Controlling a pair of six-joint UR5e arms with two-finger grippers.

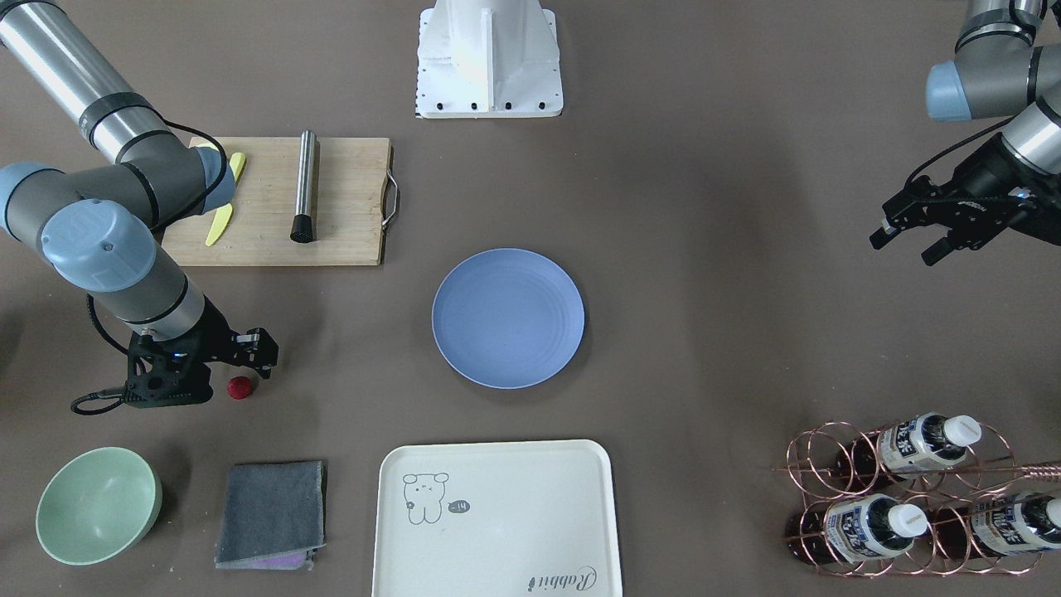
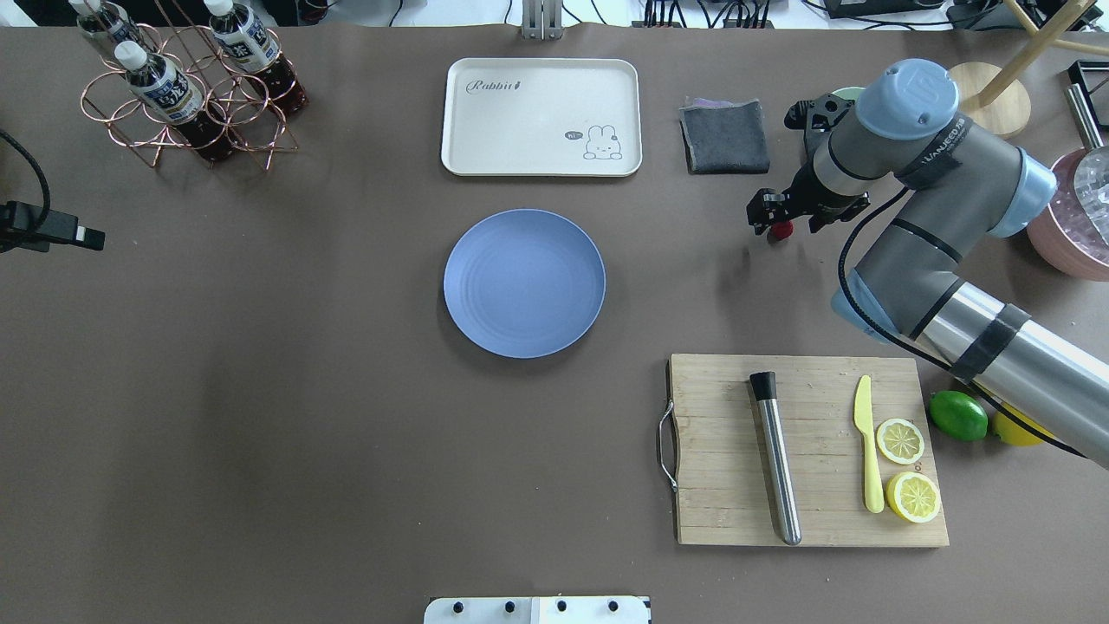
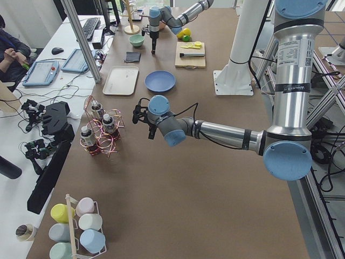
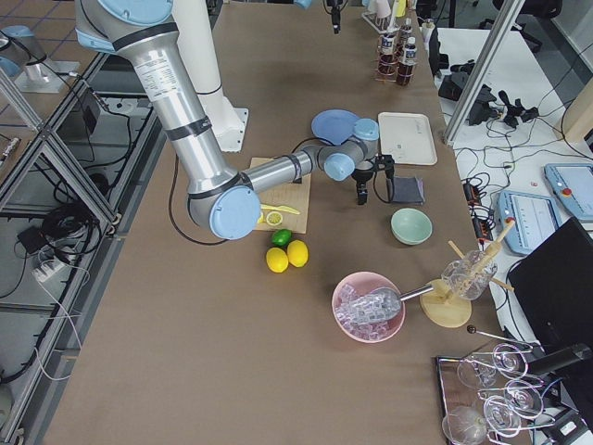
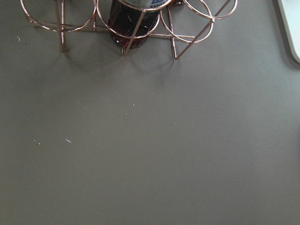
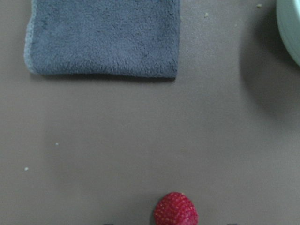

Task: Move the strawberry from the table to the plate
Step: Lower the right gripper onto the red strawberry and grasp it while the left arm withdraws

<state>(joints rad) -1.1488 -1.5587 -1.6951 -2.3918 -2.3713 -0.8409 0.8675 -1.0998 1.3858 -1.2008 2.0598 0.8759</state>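
Observation:
The small dark-red strawberry (image 1: 240,387) (image 2: 781,230) lies on the grey-brown table (image 1: 713,274), far to the robot's right of the plate. It fills the bottom centre of the right wrist view (image 6: 176,209). My right gripper (image 1: 244,369) (image 2: 777,221) hangs straight over it, open, with a finger on either side and not clamped on it. The periwinkle-blue plate (image 1: 507,317) (image 2: 523,282) sits in the middle of the table with nothing on it. My left gripper (image 1: 908,242) hovers open and holding nothing, far off on the other side near the bottle rack.
A grey cloth (image 1: 272,514) (image 6: 104,35) and a mint-green bowl (image 1: 98,504) lie just past the strawberry. A cream tray (image 1: 496,518) sits beyond the plate. A wooden board (image 2: 810,451) holds a metal rod, a yellow knife and lemon slices. A copper bottle rack (image 1: 903,497) stands at the left gripper's side.

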